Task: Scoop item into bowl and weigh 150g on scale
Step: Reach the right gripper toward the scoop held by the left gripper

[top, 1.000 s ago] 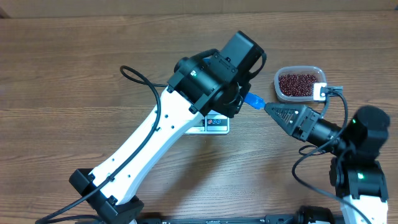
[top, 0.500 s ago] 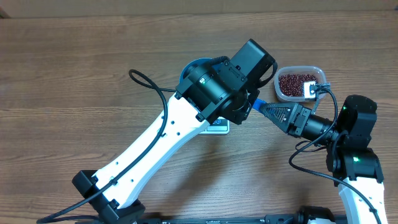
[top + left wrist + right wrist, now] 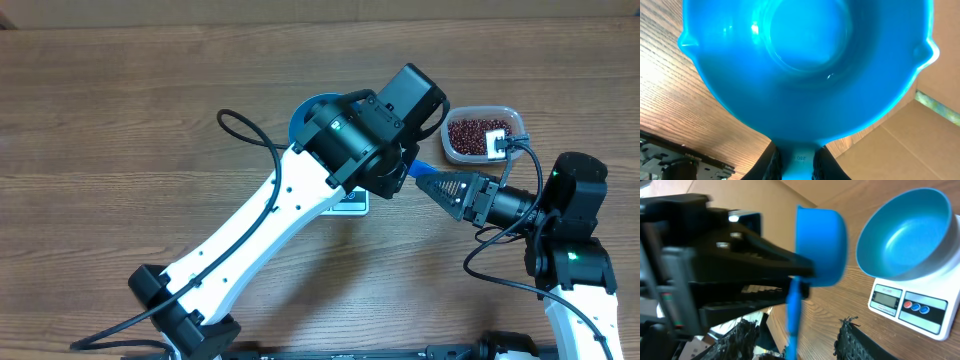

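Two arms meet near the middle of the table [image 3: 120, 100]. The left arm [image 3: 270, 220] slants in from the near edge, its left gripper [image 3: 798, 164] clamped on the handle of the blue scoop [image 3: 821, 240], beside the bowl [image 3: 905, 235] on the scale [image 3: 910, 307]. The right arm [image 3: 575, 260] reaches leftward from the near right corner, the right gripper [image 3: 800, 339] with jaws apart astride that handle. The beans [image 3: 478, 133] sit in a tub [image 3: 483, 110] by the far edge.

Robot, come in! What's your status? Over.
Left end effector shut on scoop. Right end effector open around handle. Bowl empty on scale. Left arm overhangs scale.
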Robot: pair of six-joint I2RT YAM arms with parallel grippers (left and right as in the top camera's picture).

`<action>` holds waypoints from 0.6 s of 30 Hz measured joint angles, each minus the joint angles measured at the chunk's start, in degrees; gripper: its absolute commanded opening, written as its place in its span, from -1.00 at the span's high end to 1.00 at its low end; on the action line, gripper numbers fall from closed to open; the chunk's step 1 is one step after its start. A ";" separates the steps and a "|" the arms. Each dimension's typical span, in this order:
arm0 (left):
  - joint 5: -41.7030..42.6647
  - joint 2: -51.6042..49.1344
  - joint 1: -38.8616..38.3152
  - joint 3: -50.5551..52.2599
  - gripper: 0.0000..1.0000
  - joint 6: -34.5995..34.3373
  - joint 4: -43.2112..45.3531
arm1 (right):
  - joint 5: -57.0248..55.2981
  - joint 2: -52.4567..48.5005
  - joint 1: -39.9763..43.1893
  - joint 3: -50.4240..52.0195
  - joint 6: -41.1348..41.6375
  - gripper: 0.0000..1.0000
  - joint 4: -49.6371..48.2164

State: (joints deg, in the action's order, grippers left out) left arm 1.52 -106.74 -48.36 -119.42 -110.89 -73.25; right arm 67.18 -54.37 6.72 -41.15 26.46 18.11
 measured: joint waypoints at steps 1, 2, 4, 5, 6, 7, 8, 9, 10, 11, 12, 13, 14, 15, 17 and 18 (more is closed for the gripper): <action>0.09 -0.26 0.00 0.00 0.91 0.00 0.02 | 0.46 0.00 0.00 0.00 -0.22 -0.01 -0.42; 0.22 -0.39 0.00 0.00 0.91 0.00 0.02 | 0.66 0.00 0.00 0.00 -0.22 0.05 -0.52; 0.35 -0.44 0.00 0.00 0.91 -0.07 0.02 | 1.16 0.00 -0.02 0.00 -0.44 0.17 -0.52; 0.44 -0.44 0.00 0.00 0.91 -0.17 0.09 | 1.36 0.00 0.00 0.00 -0.61 0.24 -0.55; 0.46 -0.44 0.00 0.00 0.91 -0.20 0.20 | 1.57 0.00 0.00 0.00 -0.79 0.31 -0.57; 0.55 -0.44 0.00 0.00 0.91 -0.20 0.46 | 1.66 0.00 0.00 0.00 -0.72 0.37 -0.52; 0.81 -0.44 0.00 0.00 0.91 -0.20 0.83 | 1.70 0.00 0.00 0.00 -0.85 0.41 -0.61; 0.98 -0.44 0.00 0.00 0.92 -0.22 1.27 | 1.73 0.00 0.00 0.00 -0.85 0.44 -0.66; 1.31 -0.44 -0.02 0.00 0.91 -0.22 1.57 | 1.77 0.00 -0.02 0.00 -0.92 0.46 -0.68; 1.40 -0.44 -0.07 0.00 0.91 -0.22 1.81 | 1.81 0.00 0.00 0.00 -0.92 0.47 -0.70; 1.57 -0.44 -0.07 0.00 0.92 -0.22 1.99 | 1.79 0.00 0.00 0.00 -0.94 0.49 -0.68; 1.64 -0.44 -0.17 0.00 0.92 -0.22 2.01 | 1.81 0.00 0.00 0.00 -0.94 0.50 -0.68; 1.73 -0.44 -0.26 0.00 0.91 -0.22 2.05 | 1.79 0.00 0.00 0.00 -0.90 0.52 -0.68; 1.73 -0.44 -0.39 0.00 0.92 -0.22 2.10 | 1.79 0.00 0.00 0.00 -0.96 0.53 -0.68; 1.73 -0.44 -0.55 0.00 0.91 -0.22 2.12 | 1.68 0.00 0.00 0.00 -0.98 0.57 -0.74; 1.73 -0.44 -0.61 -0.02 0.92 -0.22 2.12 | 1.62 0.00 0.00 0.00 -0.98 0.59 -0.79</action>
State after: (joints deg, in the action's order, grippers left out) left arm 3.25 -107.18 -48.97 -119.44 -111.11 -71.13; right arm 68.79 -54.37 6.72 -41.15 25.47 17.32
